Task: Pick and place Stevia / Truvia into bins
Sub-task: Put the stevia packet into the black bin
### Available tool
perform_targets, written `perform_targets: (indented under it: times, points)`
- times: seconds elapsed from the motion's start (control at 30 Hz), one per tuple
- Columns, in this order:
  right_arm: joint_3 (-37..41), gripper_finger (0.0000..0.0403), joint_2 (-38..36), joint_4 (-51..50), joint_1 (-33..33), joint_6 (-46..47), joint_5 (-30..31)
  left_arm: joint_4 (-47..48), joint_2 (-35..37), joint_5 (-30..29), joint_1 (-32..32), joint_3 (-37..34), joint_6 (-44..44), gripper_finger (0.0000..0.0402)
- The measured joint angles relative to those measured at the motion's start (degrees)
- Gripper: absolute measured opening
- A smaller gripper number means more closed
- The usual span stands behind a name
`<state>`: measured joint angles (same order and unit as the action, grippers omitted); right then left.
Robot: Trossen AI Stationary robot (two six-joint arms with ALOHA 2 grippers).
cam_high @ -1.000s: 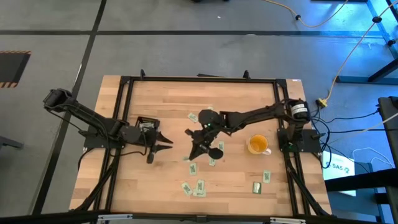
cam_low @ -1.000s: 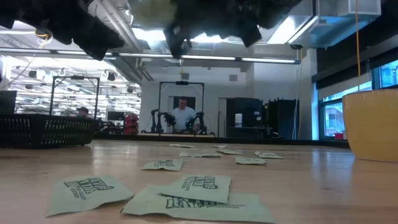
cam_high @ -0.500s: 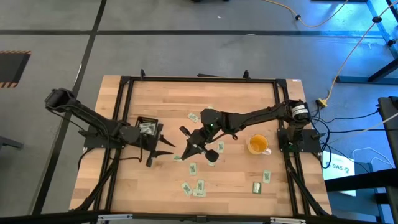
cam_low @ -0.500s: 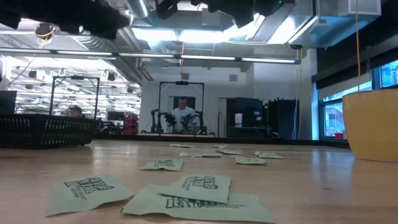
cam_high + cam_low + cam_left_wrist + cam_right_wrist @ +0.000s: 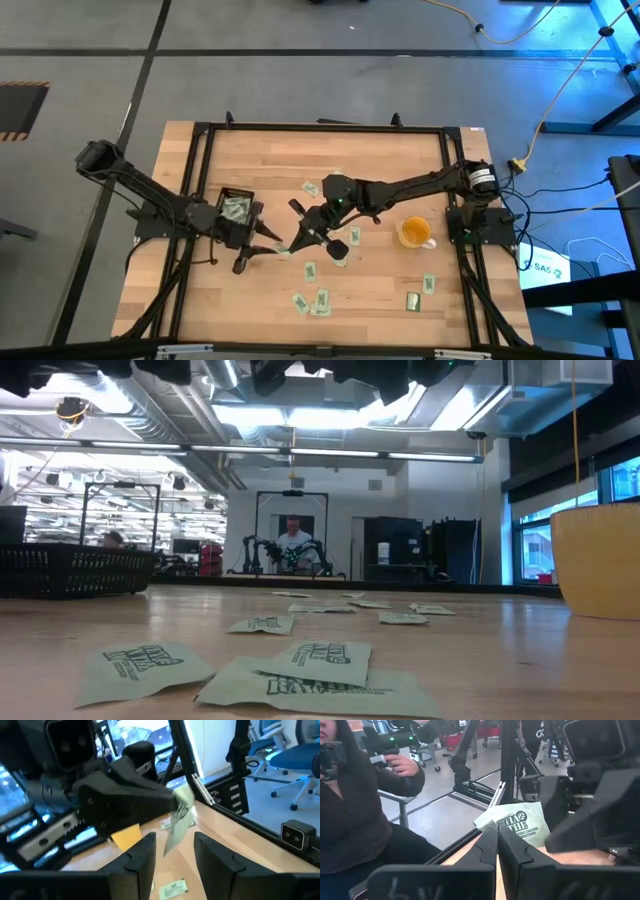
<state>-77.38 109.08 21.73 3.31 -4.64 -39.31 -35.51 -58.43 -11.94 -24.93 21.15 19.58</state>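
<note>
My right gripper (image 5: 292,242) is shut on one pale green Stevia sachet (image 5: 520,824) above the table's middle. The sachet (image 5: 179,819) also shows in the left wrist view, just ahead of the gap between my left gripper's (image 5: 175,854) open fingers, which touch nothing. In the high view my left gripper (image 5: 257,247) faces the right one. The black bin (image 5: 235,207) stands just behind my left gripper with sachets in it. Several more sachets (image 5: 310,270) lie flat on the wood. My right gripper pinches the sachet by its lower edge near one corner (image 5: 496,827) between its two shut fingers. The fingers come nearly level from the table's right side. The sachet stands out beyond the fingertips, lifted clear of the table, tilted, with its free end (image 5: 172,840) hanging down.
A yellow cup (image 5: 415,232) stands right of the middle. Loose sachets (image 5: 140,665) lie near the front edge, others (image 5: 428,283) at the front right. A black frame (image 5: 200,130) rims the table. A person (image 5: 350,810) holds a device beyond the table.
My right gripper has risen and swung toward the table's left, carrying the sachet clear of the table and up to my left gripper. My left gripper has rolled its wrist and edged toward the right one. In the low view both arms have risen toward the picture's top.
</note>
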Motion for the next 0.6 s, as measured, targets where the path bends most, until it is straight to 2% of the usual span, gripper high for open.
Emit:
perform_targets:
  times: [0.27, 0.6]
  points:
    - [0.0, 0.0007, 0.0, -0.24, 0.0, -0.15, 1.31, -0.45, 0.02, -0.12, -1.04, 0.0, 1.35, 0.0099]
    - [0.0, 0.0007, -0.02, -0.19, 0.0, -0.47, 1.33, -0.35, 0.02, -0.57, -1.02, 0.0, 2.25, 0.0012]
